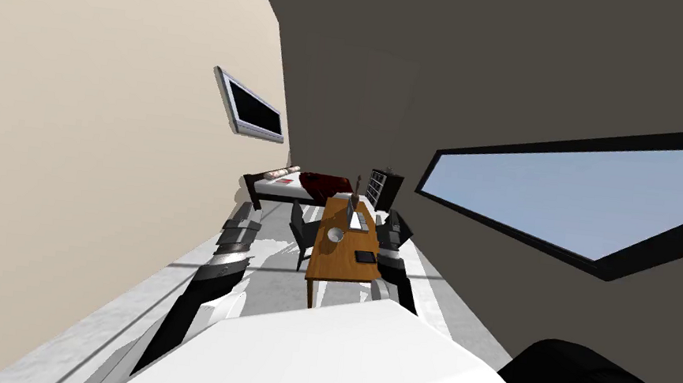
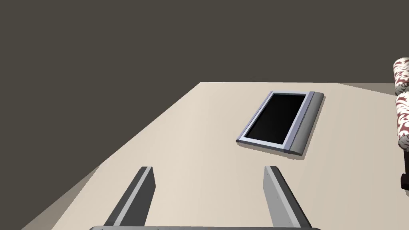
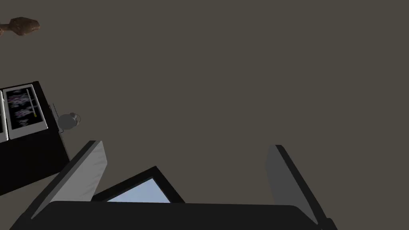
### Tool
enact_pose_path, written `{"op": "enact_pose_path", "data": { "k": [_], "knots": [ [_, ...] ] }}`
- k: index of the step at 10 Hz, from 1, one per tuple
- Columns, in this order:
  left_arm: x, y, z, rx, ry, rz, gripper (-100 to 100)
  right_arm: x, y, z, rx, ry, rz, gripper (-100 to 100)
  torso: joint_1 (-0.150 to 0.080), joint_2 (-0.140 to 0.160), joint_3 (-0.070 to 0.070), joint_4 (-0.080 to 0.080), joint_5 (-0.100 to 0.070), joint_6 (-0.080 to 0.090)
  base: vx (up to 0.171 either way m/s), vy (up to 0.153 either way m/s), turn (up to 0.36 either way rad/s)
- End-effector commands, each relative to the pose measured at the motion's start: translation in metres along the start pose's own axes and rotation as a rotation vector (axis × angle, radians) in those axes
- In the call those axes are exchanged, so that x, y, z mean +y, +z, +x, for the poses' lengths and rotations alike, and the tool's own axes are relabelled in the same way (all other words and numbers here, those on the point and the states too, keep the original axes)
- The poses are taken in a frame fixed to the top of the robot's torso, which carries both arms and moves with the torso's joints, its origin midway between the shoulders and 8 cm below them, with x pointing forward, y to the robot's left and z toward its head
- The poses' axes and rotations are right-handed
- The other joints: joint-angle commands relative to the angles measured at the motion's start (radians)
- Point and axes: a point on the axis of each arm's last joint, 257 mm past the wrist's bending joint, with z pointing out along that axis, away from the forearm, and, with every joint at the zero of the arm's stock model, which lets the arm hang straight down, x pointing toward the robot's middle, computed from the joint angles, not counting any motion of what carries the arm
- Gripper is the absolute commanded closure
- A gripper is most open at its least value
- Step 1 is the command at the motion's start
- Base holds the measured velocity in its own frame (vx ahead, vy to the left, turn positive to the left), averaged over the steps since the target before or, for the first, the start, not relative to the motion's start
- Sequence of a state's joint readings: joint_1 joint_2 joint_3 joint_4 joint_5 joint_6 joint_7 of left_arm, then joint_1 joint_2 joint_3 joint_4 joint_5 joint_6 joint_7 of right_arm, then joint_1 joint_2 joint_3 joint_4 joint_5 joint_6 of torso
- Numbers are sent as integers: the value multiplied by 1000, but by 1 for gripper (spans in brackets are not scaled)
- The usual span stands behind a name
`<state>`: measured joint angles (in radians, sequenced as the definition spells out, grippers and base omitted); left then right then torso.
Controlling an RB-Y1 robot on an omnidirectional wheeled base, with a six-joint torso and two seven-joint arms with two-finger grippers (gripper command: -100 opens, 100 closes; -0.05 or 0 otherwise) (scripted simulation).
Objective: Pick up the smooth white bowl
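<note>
Left pincer (image 2: 207, 169): released, blades parted with nothing between them; held out to the left of the counter.
Right pincer (image 3: 185, 145): released, blades spread and bare; held at the counter's right edge.
White bowl (image 1: 335, 234): a small round bowl, upright on the counter, between the two pincers and clear of both; nearer the right pincer.
Counter (image 1: 340, 268): a long brown wooden top reaching forward between the two arms.
Dark flat device (image 1: 365, 257): lies on the counter just beside the bowl, toward the right pincer.
Laptop (image 1: 357, 215): open, grey, on the counter just beyond the bowl.
Chair (image 1: 300, 230): dark, at the counter's side nearest the left pincer.
Bed (image 1: 289, 187): beyond the counter, ahead of the left pincer, with patterned pillows.
Shelf unit (image 1: 385, 188): dark, beyond the right pincer.
Wall screen (image 1: 257, 109): grey-framed, on the beige wall ahead of the left pincer.
</note>
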<state>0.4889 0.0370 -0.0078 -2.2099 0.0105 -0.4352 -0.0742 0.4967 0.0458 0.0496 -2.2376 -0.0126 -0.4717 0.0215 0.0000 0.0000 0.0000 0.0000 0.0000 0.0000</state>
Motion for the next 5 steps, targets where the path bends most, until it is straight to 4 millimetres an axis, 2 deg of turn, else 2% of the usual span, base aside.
{"op": "enact_pose_path", "data": {
  "k": [1,4,5],
  "knots": [
    [0,0,0,0,0,0,0,-14,-3,11,55,-39,29,-100,0,0,0,0,0,0,-71,38,101],
    [0,0,0,0,0,0,0,-48,-14,33,167,-125,92,-100,7,7,4,2,2,0,-108,98,118],
    [0,0,0,0,0,0,0,-48,-14,33,167,-125,92,-100,6,6,4,1,1,0,-56,58,32]
  ]
}}
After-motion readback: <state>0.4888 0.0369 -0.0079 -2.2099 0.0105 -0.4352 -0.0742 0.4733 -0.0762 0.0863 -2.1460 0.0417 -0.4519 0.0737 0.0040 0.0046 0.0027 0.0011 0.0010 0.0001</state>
